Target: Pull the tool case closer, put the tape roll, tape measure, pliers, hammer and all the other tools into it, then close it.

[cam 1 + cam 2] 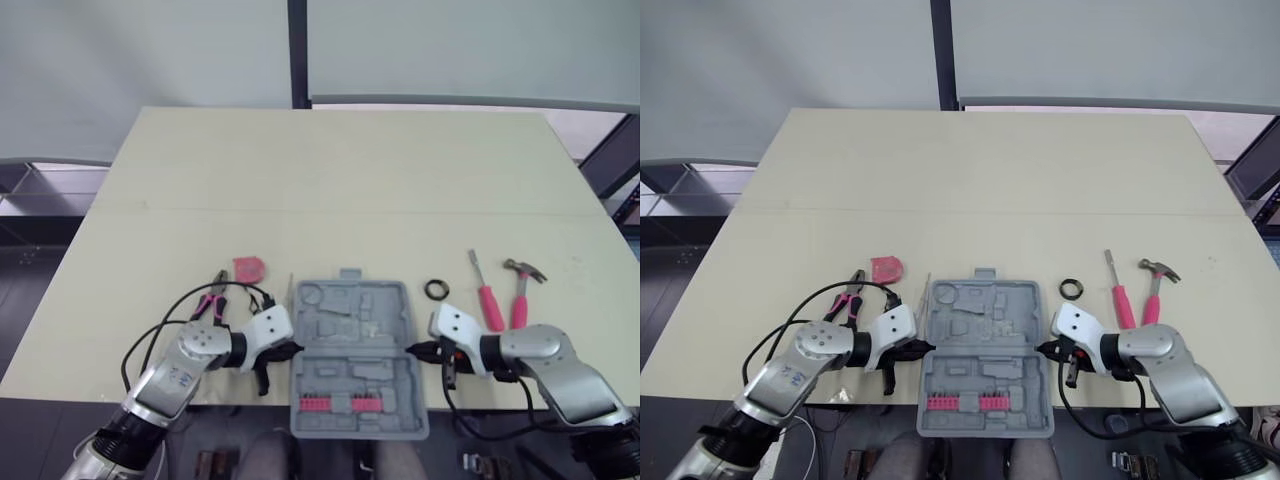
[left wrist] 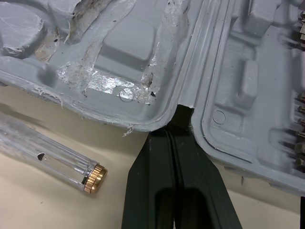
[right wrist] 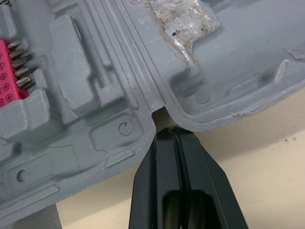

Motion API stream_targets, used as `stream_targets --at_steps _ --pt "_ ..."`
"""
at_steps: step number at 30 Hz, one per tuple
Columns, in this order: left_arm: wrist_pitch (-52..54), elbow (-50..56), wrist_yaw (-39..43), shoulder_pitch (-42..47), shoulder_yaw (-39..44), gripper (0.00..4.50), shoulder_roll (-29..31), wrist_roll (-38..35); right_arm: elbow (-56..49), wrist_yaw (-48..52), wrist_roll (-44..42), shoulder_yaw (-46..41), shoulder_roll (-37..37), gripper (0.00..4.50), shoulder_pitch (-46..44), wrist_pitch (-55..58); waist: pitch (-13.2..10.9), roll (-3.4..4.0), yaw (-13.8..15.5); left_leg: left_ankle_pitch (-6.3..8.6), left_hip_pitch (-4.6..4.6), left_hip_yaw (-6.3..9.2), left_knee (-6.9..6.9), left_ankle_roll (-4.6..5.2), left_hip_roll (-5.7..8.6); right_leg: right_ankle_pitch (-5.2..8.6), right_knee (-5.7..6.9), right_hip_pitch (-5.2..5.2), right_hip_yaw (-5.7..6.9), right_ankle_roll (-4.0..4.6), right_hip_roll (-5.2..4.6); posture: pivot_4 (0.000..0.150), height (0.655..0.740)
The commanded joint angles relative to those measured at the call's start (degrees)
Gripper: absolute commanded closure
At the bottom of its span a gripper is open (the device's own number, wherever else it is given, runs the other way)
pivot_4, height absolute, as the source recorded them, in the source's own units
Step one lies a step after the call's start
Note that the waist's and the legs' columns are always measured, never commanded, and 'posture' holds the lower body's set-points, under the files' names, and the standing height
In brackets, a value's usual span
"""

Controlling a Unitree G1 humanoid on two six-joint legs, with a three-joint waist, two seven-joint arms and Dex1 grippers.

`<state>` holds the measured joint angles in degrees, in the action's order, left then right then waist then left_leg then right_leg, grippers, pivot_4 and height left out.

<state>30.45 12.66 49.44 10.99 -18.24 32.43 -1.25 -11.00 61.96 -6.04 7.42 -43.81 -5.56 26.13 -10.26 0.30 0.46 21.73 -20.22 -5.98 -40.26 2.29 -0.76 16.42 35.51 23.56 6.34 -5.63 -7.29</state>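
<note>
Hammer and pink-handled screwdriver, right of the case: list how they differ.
The hammer ends in a broad claw head; the screwdriver ends in a thin straight shaft. The screwdriver lies nearer the tool case, the hammer farther right. The screwdriver's tip leans left, the hammer's head slightly right, so they splay apart. Both have pink handles and lie flat on the table.

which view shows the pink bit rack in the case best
The left eye view: the whole pink bit rack lies across the near half of the tool case. The right eye view shows the same. The right wrist view catches one end close up; the left wrist view, a few bit tips.
</note>
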Motion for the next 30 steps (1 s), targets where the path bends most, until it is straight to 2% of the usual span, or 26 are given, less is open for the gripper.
stream_targets --at_steps 1,30 --pt "-0.4 2.0 0.3 0.1 -2.0 4.48 -1.4 -0.8 -1.3 0.4 -1.7 -1.0 -0.8 4.49 0.1 -1.8 0.0 0.00 0.2 0.00 0.00 0.00 0.00 0.00 0.01 0.00 0.00 0.00 0.00 0.00 0.00 0.150 0.7400" --pt "-3.4 -3.3 0.2 2.2 -2.1 4.48 -2.4 0.2 1.5 0.1 -1.7 -1.6 -3.1 4.49 1.6 -3.9 0.0 0.00 0.9 -0.02 0.00 0.01 0.00 0.05 0.04 -0.01 -0.01 -0.03 0.10 -0.01 -0.01 0.150 0.7400"
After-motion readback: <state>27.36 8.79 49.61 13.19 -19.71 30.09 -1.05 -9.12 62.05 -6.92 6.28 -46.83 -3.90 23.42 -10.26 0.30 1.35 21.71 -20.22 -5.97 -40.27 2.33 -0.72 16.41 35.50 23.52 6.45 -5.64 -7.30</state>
